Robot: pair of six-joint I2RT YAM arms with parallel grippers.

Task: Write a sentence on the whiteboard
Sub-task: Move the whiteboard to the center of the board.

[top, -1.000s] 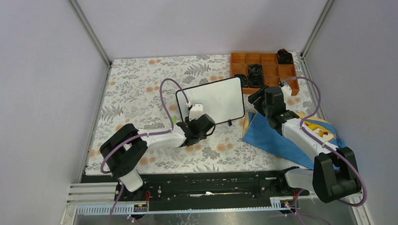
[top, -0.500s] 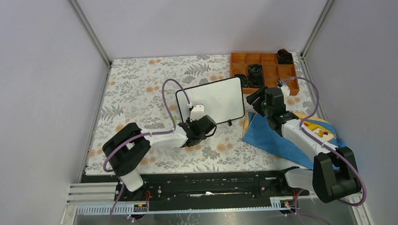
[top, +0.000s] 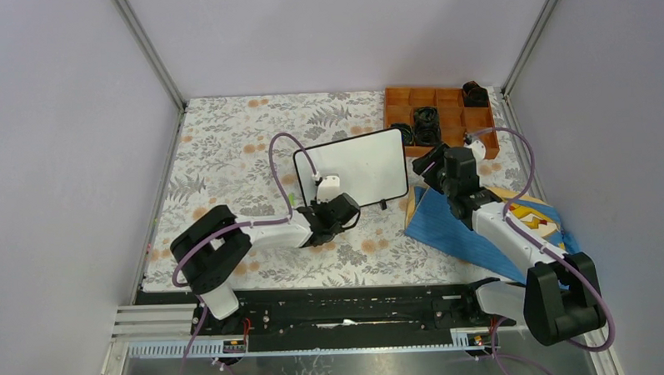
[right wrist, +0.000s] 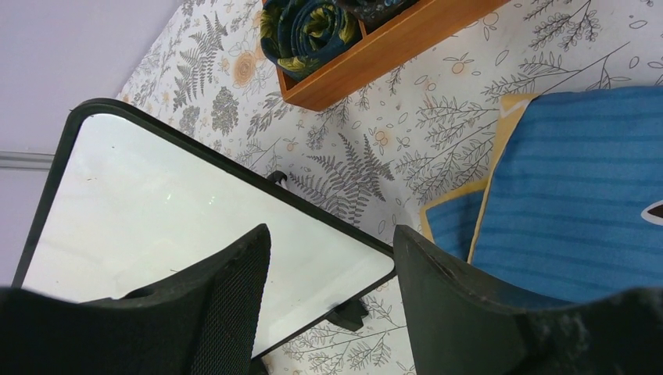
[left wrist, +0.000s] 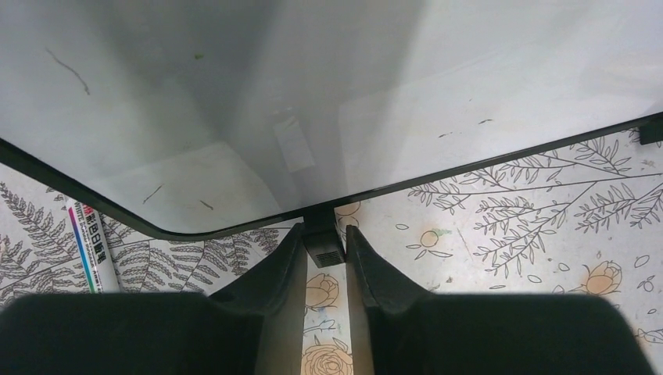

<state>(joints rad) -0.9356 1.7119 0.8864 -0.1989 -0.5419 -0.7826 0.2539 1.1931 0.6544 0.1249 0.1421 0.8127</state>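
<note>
L gripper (left wrist: 324, 232) fingers flank whiteboard (left wrist: 313, 101) foot (left wrist: 324, 245).

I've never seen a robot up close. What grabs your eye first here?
An almost blank whiteboard sits in the middle, the left gripper straddling a small black foot on its near edge. At the far right is an orange tray holding dark rolls, with a blue cloth just nearer.

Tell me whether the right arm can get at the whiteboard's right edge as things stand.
Probably yes: the right gripper hangs open just over the whiteboard at its right corner, and nothing shows between them.
</note>
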